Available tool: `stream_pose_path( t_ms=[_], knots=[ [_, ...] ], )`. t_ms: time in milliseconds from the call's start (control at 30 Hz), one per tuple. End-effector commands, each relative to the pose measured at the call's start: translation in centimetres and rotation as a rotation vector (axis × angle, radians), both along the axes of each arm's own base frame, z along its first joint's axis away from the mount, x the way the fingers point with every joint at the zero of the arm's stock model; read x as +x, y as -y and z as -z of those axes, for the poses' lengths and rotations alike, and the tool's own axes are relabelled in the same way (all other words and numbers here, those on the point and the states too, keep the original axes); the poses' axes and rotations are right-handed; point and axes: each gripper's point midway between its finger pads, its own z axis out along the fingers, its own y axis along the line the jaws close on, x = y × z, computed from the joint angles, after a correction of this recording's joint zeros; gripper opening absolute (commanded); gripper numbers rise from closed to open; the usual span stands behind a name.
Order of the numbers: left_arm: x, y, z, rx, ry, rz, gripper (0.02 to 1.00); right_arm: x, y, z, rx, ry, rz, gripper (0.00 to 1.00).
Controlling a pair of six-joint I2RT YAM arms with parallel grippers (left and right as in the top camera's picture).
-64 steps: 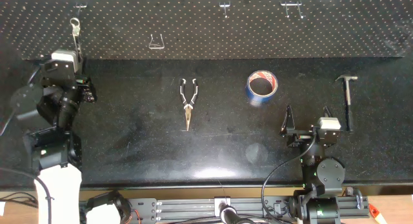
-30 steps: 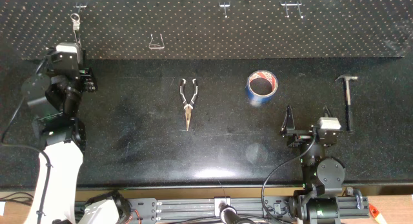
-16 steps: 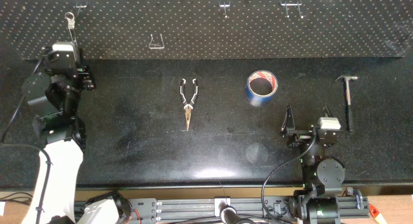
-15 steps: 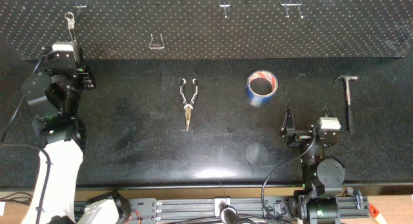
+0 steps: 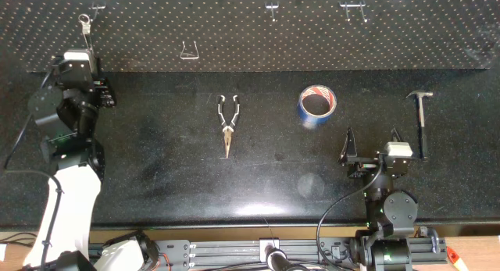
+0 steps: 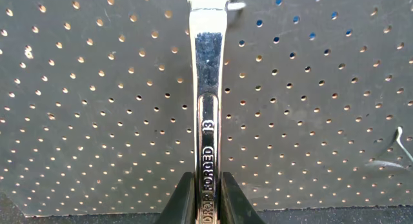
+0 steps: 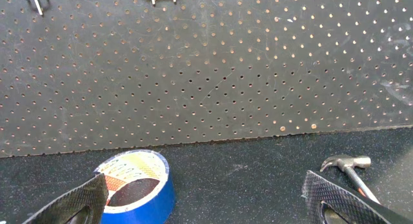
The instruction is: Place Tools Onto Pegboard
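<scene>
One wide perforated pegboard (image 5: pixel 258 37) runs across the far side of the black worktop (image 5: pixel 172 162), taking up the whole back of the scene; the worktop's front edge meets a rail where both arm bases stand.

The left arm reaches up to the board's left end; its left gripper (image 6: pixel 208 185) has its fingers pinched tight on the shank of a chrome wrench (image 6: pixel 208 88), held upright in front of the board. The left wrist view brings out a small metal hook (image 6: pixel 235 6) just beside the wrench's upper end — whether the wrench hangs on it cannot be told; from above the wrench (image 5: pixel 83 23) is a thin bright strip.

The right gripper (image 5: pixel 372 138) sits well above the worktop near its base, fingers spread wide with nothing between them.

A blue tape roll (image 5: pixel 317 105) lies right of centre; the right wrist view shows it (image 7: pixel 135 185) close to the board's foot, with a hammer (image 7: pixel 348 169) well apart to the right. From above, pliers (image 5: pixel 227 124) lie mid-table — handles toward the board; a wire triangle hook (image 5: pixel 189 51) hangs beyond them.
</scene>
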Motion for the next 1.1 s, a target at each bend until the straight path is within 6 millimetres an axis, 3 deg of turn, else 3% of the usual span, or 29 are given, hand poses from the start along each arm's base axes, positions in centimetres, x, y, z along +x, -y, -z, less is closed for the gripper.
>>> stream_pose_path(
  t_ms=[33, 167, 567, 900, 1100],
  knots=[
    [0.4, 0.7, 0.0, 0.000, 0.006, 0.024, 0.027, -0.1, 0.1, 0.0, -0.008, 0.003, 0.009, 0.980],
    [0.7, 1.3, 0.7, -0.006, -0.010, 0.040, 0.029, -0.1, 0.1, 0.0, -0.008, 0.003, 0.009, 0.982],
    [1.3, 0.4, 2.9, -0.006, -0.054, -0.001, 0.027, -0.1, 0.1, 0.0, -0.008, 0.003, 0.009, 0.985],
    [2.5, -0.2, 2.4, 0.002, -0.039, -0.013, 0.029, -0.1, 0.1, 0.0, -0.008, 0.003, 0.009, 0.980],
    [1.7, -0.2, 2.1, -0.001, -0.061, -0.024, 0.029, -0.1, 0.1, 0.0, -0.008, 0.003, 0.009, 0.980]
  ],
)
